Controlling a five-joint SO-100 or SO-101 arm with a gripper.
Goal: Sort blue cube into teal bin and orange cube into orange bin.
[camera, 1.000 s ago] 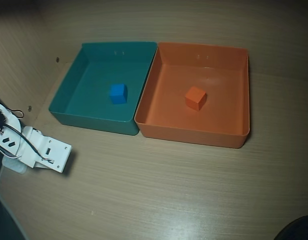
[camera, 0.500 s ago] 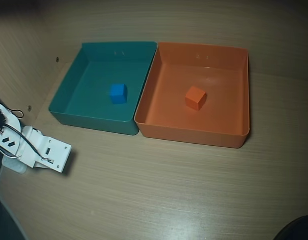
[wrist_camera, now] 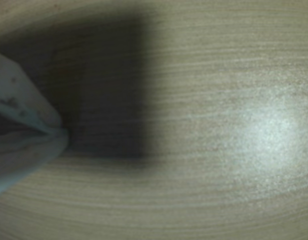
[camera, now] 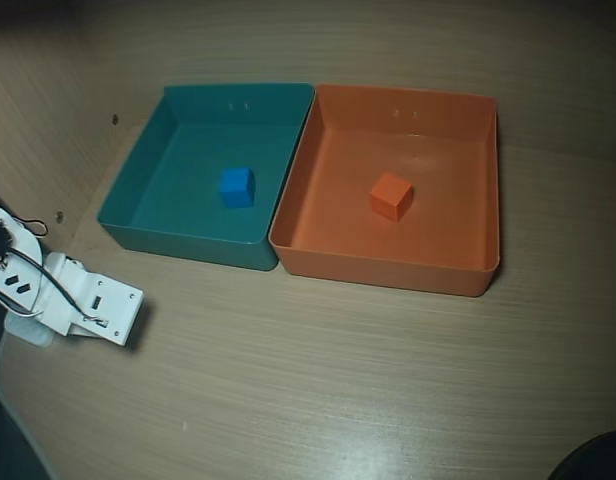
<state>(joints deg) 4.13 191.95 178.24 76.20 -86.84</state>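
In the overhead view the blue cube (camera: 236, 187) lies on the floor of the teal bin (camera: 184, 243), near its middle. The orange cube (camera: 391, 196) lies in the orange bin (camera: 388, 271), also near the middle. The two bins stand side by side and touch. My arm (camera: 83, 305) is folded at the table's left edge, in front of the teal bin and apart from it. In the wrist view my gripper (wrist_camera: 63, 132) comes in from the left. Its white fingers meet at the tips, with nothing held, just above bare wood.
The light wooden table (camera: 338, 380) spreads in front of the bins. Wires (camera: 18, 285) loop over the arm at the far left. A dark object (camera: 593, 460) sits at the bottom right corner. The wrist view shows only wood grain, the gripper's fingers and shadow and a glare spot (wrist_camera: 269, 135).
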